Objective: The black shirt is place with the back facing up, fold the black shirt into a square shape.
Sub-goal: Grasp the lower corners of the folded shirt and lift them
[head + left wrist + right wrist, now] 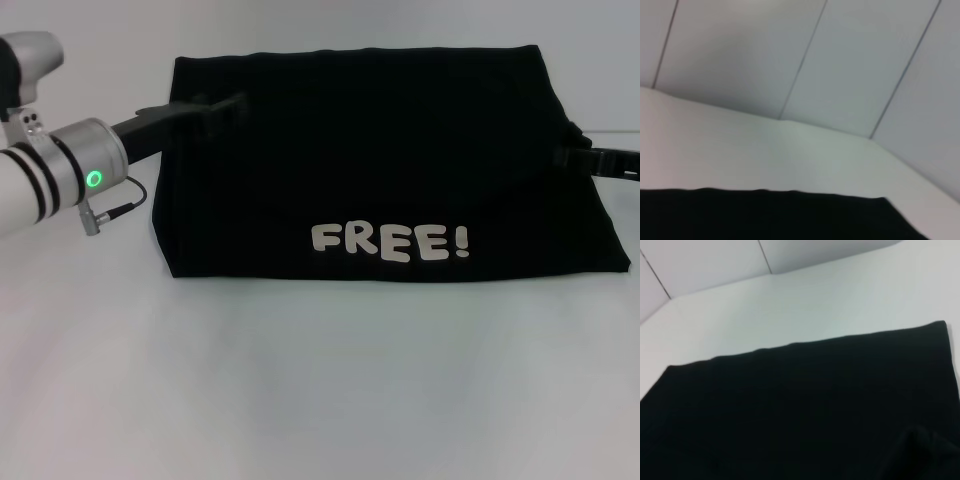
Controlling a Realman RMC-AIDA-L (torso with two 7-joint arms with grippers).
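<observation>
Folded black shirt (390, 160) between left tool (215, 110) and right tool (575, 150).

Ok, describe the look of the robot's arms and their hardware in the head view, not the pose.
The left arm is a silver-white cylinder with black bands, a glowing green ring light and a thin black cable looping from a small plug. Its left gripper is flat, matte black. Of the right arm, only a black right gripper shows beside the black shirt.

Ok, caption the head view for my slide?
Folded black fabric shirt with cream "FREE!" lettering on white table, left pincer and right pincer at its sides.
</observation>
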